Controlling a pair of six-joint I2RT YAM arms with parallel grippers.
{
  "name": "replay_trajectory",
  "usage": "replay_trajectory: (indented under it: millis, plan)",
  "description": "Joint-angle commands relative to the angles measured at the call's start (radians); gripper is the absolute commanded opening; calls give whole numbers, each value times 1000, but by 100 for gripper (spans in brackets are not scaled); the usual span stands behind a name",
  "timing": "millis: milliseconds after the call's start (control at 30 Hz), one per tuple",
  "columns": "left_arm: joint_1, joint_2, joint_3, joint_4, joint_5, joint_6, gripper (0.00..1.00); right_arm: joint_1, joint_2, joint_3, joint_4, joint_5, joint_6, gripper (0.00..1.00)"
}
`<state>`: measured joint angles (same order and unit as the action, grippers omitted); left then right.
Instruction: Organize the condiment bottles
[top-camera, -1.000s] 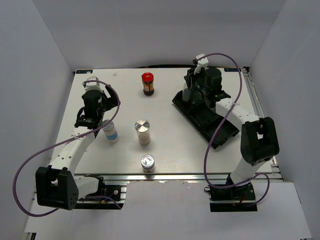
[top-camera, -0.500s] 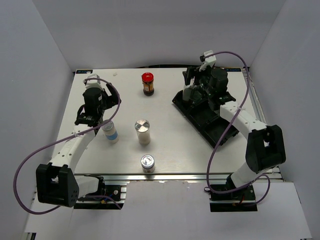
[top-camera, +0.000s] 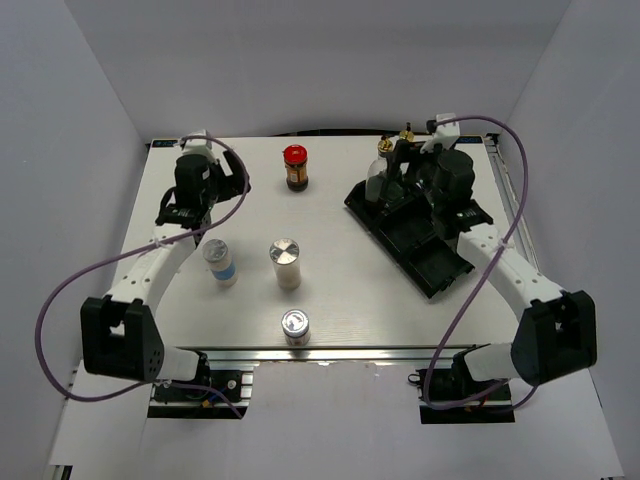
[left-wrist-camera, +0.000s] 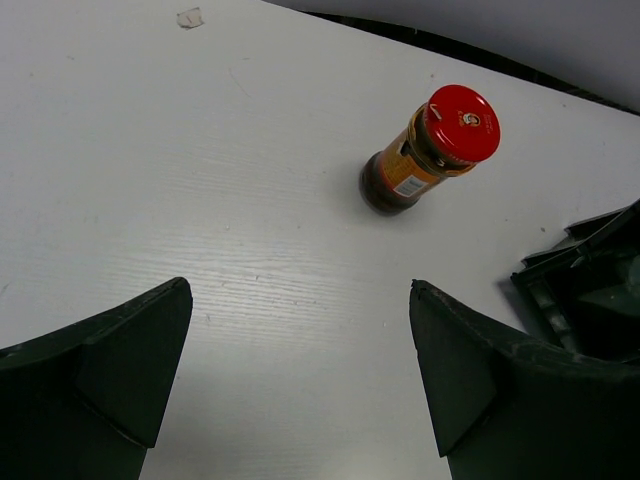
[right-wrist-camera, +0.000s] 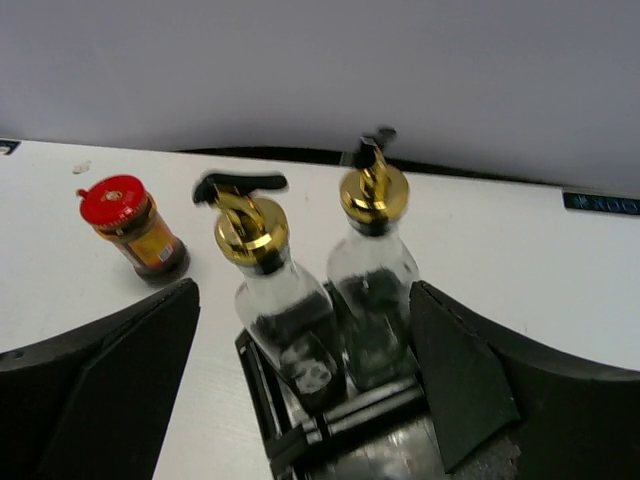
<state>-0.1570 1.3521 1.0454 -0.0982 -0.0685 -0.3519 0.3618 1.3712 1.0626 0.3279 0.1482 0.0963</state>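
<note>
The left arm (top-camera: 150, 275) reaches up the left side of the frame, the left gripper (left-wrist-camera: 298, 300) spread wide and empty. The right arm (top-camera: 500, 262) extends to the upper right, the right gripper (right-wrist-camera: 303, 295) likewise parted, holding nothing.

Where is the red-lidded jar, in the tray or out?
Out: the red-lidded jar stands upright on the table, apart from the black tray.

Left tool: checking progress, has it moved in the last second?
Yes: the left tool went away from the blue shaker, toward the far side, nearer the red jar.
</note>
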Motion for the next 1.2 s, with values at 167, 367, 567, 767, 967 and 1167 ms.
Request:
replay_trajectory:
  millis: [167,367,567,767,967,1167]
  plan:
    - [-70,273,272,-79,200,186,98,-1,-211,-119,-104,177,200,89]
    - [-180,433,470,-136,196,378,98,-3,-296,-220,-151,224,195,90]
    - [-193,640,713,-217,106,364,98,-6,-385,-298,-151,244,192,89]
    - [-202,806,880,-299,24,323,98,-9,-454,-342,-145,297,181,89]
    - [-202,851,913,-223,16,304,98,-9,-486,-363,-138,310,174,89]
    - [-208,917,978,-167,33,310,98,-11,-492,-386,-147,297,154,89]
